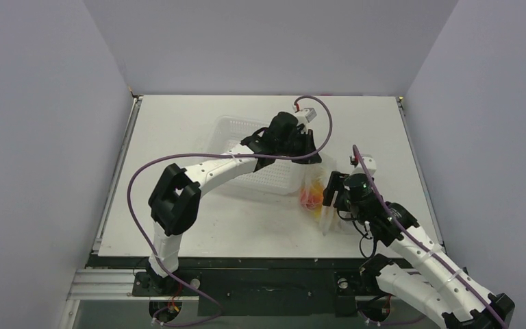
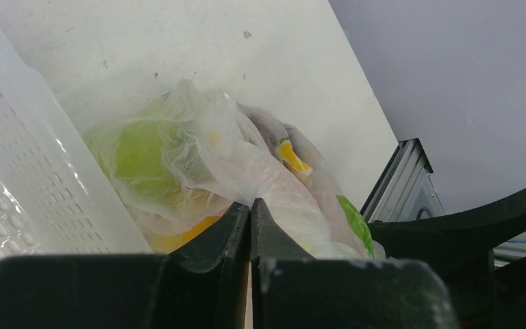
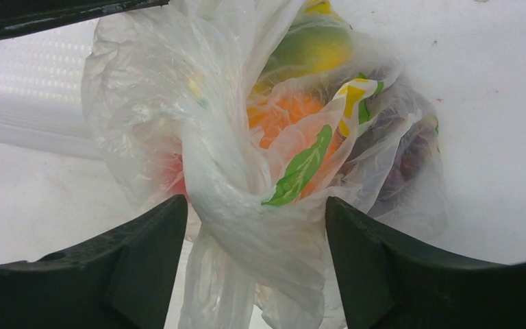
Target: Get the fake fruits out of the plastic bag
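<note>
The plastic bag (image 1: 313,195) lies on the white table just right of the basket, its twisted neck toward the near edge. Through the film (image 3: 144,82) I see the fake fruits: an orange (image 3: 281,113), a green-yellow pear (image 3: 315,48), a red fruit (image 3: 171,171) and dark purple grapes (image 3: 404,157). My right gripper (image 3: 255,205) stands open, one finger on each side of the twisted neck, not pressing it. My left gripper (image 2: 250,204) is shut, and the bag's film (image 2: 246,157) runs into its tips at the far end, above the green pear (image 2: 137,151).
The white perforated basket (image 1: 246,133) stands at the middle back, its wall (image 2: 14,171) right beside the bag. My left arm reaches across it. The table's right edge and metal rail (image 2: 404,178) lie just past the bag.
</note>
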